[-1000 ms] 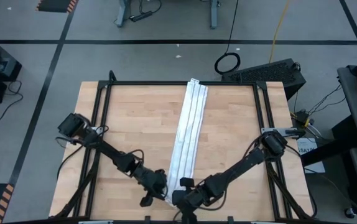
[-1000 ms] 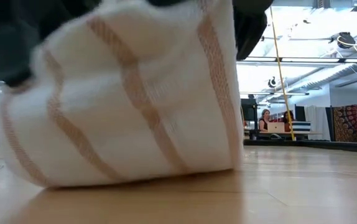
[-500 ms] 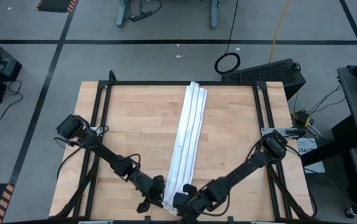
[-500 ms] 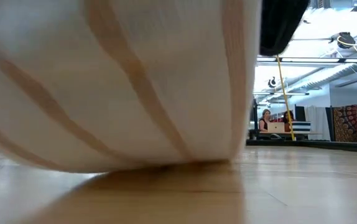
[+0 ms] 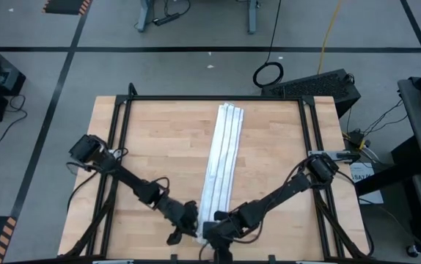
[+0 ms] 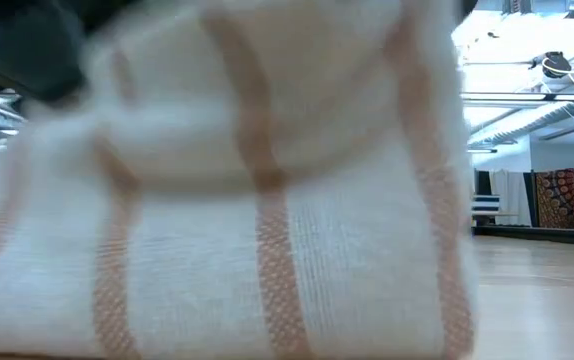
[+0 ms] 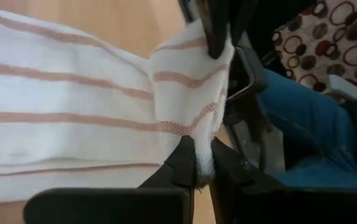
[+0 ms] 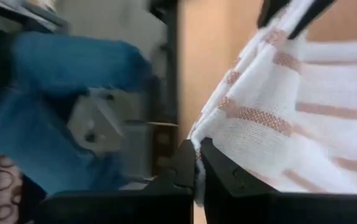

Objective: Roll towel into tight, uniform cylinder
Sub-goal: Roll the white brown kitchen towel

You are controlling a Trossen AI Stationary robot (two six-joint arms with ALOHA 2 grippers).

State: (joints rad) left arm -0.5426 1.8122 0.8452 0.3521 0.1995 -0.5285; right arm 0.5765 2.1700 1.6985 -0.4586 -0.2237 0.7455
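On the pale wooden counter (image 5: 159, 147), framed by black rails, a white cloth towel with thin tan pinstripes (image 5: 221, 165) lies folded into a long narrow strip, running from the far edge at centre down to the near edge. Its near end is lifted and folded over itself; in the low view that folded end (image 6: 247, 200) fills nearly the whole picture. Both dark arms reach in to that near end. Left gripper (image 5: 184, 220) sits at the strip's left near corner, jaws pressed together pinching the towel's edge (image 7: 197, 163), cloth bunched between the fingers. Right gripper (image 5: 216, 226) sits at the right near corner, just beside the left one, jaws likewise pinching the towel's hem (image 8: 198, 163). Blue cloth (image 8: 66, 68) shows beyond the counter edge in both wrist views.
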